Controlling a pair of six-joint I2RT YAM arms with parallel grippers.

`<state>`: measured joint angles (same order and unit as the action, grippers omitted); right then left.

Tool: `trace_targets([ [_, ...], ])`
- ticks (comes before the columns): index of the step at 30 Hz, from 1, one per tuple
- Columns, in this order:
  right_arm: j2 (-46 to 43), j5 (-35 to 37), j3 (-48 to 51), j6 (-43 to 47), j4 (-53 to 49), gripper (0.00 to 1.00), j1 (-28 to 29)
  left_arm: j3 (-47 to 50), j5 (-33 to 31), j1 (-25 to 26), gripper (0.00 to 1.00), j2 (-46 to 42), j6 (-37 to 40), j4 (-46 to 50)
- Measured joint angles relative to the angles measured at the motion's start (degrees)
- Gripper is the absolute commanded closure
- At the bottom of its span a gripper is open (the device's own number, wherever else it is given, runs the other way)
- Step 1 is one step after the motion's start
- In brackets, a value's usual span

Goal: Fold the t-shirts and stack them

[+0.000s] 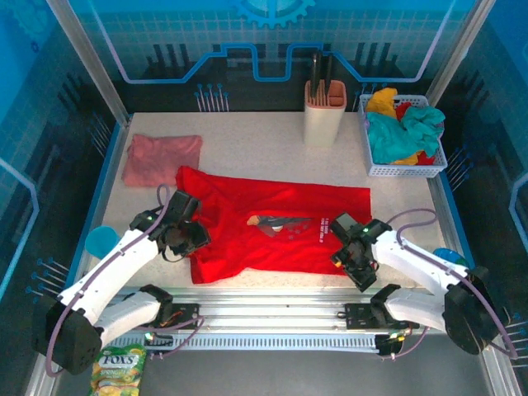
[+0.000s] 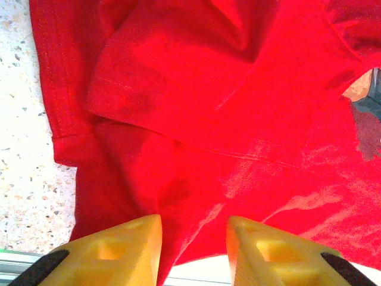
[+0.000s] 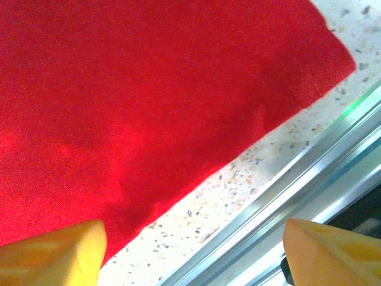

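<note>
Red t-shirt (image 1: 247, 239), soft cloth with a cartoon picture and white letters on its front, lies spread out flat along the near side of the pale speckled bench (image 1: 247, 140). The dusty pink t-shirt (image 1: 161, 158) sits folded up at the far left corner of the bench, close to the red one.

The job right now looks like the first fold of the red t-shirt. To do it well, each gripper should pinch the near edge on its own side. Then both should lift at the same height and carry the edge over together, so the cloth stays smooth and the edges line up. If one side goes faster, I think the fold will come out crooked.

The left gripper (image 1: 191, 239) is at the near left part of the red t-shirt, where a sleeve lies folded over the body. Its yellow fingers (image 2: 128, 241) are a little apart with red cloth below them. They do not pinch it yet.

The right gripper (image 1: 355, 260) hangs over the near right corner of the red t-shirt. Its fingers (image 3: 59, 244) are spread wide and hold nothing. The red edge runs just under them, beside the bench's near rail.
</note>
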<state>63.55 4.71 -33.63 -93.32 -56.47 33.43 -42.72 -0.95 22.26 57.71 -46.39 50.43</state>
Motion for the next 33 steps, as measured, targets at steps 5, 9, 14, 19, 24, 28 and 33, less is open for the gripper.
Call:
trace_targets([
  [5,-0.66,0.66,2.67,-4.0,1.31,0.31,0.13,0.0,0.02,0.0,0.66,-0.31,0.0,-0.02],
  [9,-0.57,2.4,3.41,-6.27,2.14,0.35,0.61,0.0,0.33,0.0,0.66,-0.35,0.02,-0.04],
  [14,0.09,4.15,4.26,-8.35,4.68,0.41,0.81,0.0,0.44,0.0,0.67,-0.35,0.02,-0.09],
  [19,2.6,5.6,4.48,-9.94,7.43,0.52,2.12,0.0,0.76,0.0,0.68,-0.35,0.0,-0.24],
  [24,3.65,7.5,3.93,-11.85,8.15,0.71,3.89,0.0,0.83,0.0,0.69,-0.35,0.02,-0.24],
  [28,3.89,7.93,4.07,-12.83,7.54,0.89,4.2,0.0,0.83,0.0,0.71,-0.35,0.02,-0.24],
  [33,2.03,7.98,4.59,-12.52,6.54,1.0,4.39,0.0,0.92,0.0,0.95,-0.35,0.52,-0.15],
])
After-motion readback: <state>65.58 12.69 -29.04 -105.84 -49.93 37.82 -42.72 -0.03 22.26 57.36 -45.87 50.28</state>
